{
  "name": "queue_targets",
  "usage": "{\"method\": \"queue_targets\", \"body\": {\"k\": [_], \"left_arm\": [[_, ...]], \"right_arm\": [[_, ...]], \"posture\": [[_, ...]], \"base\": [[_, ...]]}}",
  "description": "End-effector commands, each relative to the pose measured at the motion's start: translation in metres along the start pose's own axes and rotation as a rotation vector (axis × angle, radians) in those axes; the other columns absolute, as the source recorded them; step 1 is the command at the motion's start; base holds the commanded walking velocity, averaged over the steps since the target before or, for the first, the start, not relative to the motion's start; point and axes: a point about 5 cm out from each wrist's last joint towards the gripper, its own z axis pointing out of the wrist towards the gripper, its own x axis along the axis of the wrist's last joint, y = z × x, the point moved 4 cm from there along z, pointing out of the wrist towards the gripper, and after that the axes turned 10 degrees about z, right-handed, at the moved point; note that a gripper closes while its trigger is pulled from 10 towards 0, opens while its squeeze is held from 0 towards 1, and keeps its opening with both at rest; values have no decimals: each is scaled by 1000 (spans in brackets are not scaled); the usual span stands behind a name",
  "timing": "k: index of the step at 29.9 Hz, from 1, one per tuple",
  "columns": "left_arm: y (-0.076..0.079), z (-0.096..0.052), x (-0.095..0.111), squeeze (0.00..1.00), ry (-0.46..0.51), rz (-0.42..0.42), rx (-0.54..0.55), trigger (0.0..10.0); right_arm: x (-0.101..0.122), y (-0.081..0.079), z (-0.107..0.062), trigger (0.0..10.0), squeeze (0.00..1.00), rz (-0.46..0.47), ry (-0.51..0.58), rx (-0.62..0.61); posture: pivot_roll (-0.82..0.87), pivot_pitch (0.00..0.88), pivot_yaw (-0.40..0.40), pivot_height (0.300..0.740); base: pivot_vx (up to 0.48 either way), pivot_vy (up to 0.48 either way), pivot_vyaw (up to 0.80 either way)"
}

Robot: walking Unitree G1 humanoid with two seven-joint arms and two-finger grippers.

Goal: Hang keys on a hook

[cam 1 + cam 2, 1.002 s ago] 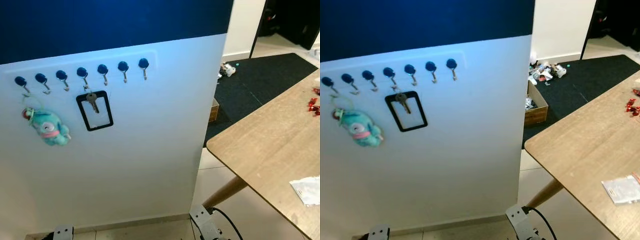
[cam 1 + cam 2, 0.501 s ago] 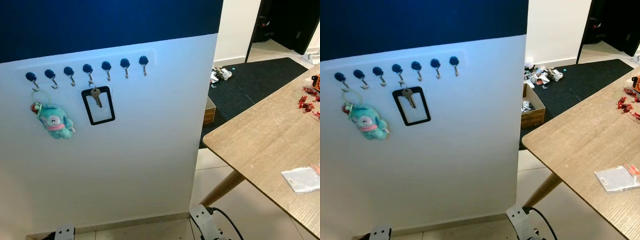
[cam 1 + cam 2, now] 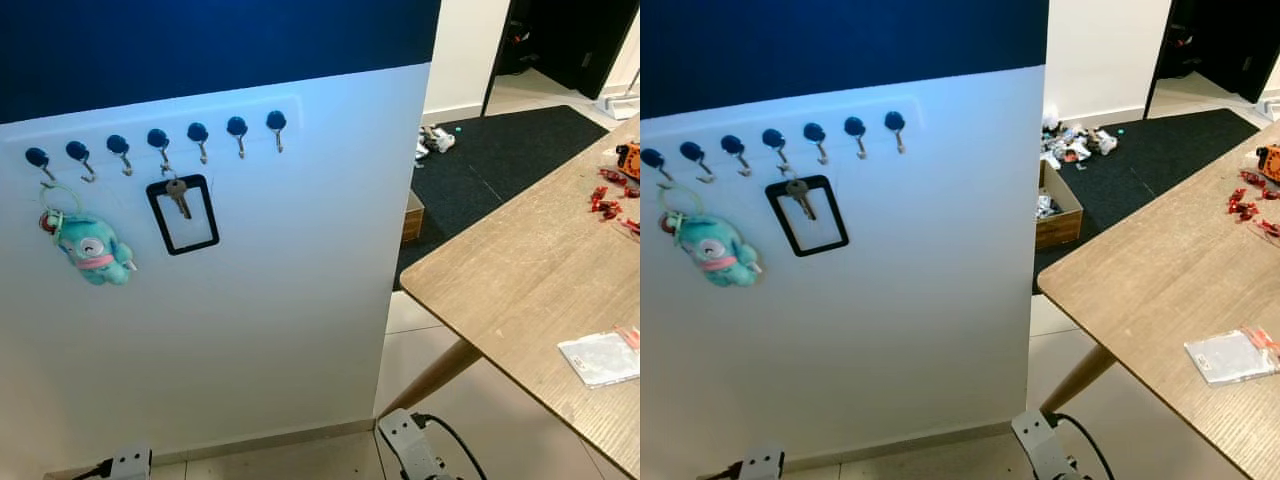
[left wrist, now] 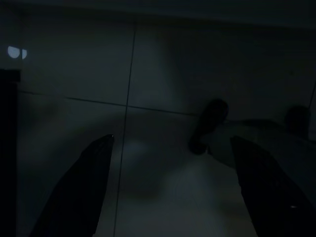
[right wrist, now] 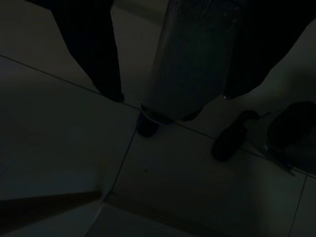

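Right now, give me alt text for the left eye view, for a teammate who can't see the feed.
A white wall panel carries a row of seven blue hooks; a key with a black rectangular tag hangs from the fourth hook from the left, and a teal plush keychain from the first. To the right stands a wooden table holding a clear packet.

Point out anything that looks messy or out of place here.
Litter is strewn over the floor by the dark rug, beside an open cardboard box. On the wall, the key and teal plush keychain hang tidily from their hooks.
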Motion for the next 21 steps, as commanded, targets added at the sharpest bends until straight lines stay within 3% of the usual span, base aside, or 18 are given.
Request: {"method": "queue_targets", "body": {"k": [1, 21], "left_arm": [[2, -1, -6, 0, -18, 11, -6, 10000], [2, 0, -5, 0, -19, 24, -11, 10000]], "right_arm": [[-59, -11, -6, 10000, 0, -2, -201, 18], [-60, -12, -6, 10000, 0, 7, -202, 21]], "posture": [[-91, 75, 99, 740], [-91, 83, 106, 740]], "base": [[-394, 0, 0], [-464, 0, 0]]}}
